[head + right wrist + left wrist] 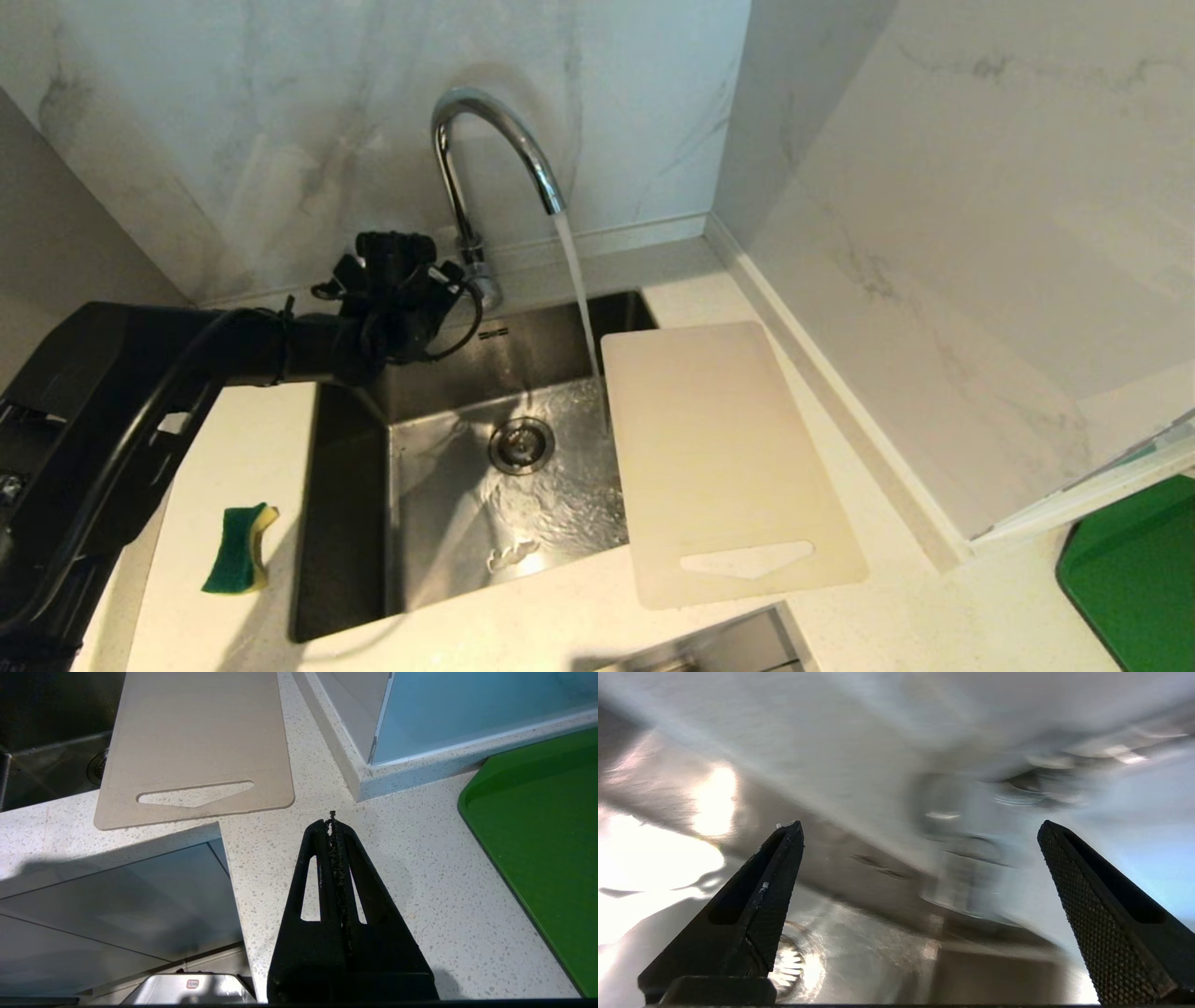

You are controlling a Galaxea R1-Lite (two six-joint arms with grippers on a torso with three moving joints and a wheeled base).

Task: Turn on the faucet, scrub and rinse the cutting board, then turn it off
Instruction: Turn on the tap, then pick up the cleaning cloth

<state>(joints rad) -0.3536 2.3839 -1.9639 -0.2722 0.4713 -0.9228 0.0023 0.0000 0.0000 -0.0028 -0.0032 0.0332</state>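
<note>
The faucet (485,149) is seen in polished, mirror-bright chrome. The sink (439,373) is formed of brushed steel, wet and glinting around the drain. The cutting board (724,457) beside the sink is shown as matt cream plastic. The counter (420,905) is finished in smooth speckled stone. The sponge (238,551) looks soft and foamy with a rough green face. Knurled black fingers (1092,914) are seen.

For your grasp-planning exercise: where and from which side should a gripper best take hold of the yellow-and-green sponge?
The sponge lies flat, green face up, on the counter left of the sink. Probably best to come from above and pinch its two long narrow sides: they are close together, and nothing stands beside it.
</note>
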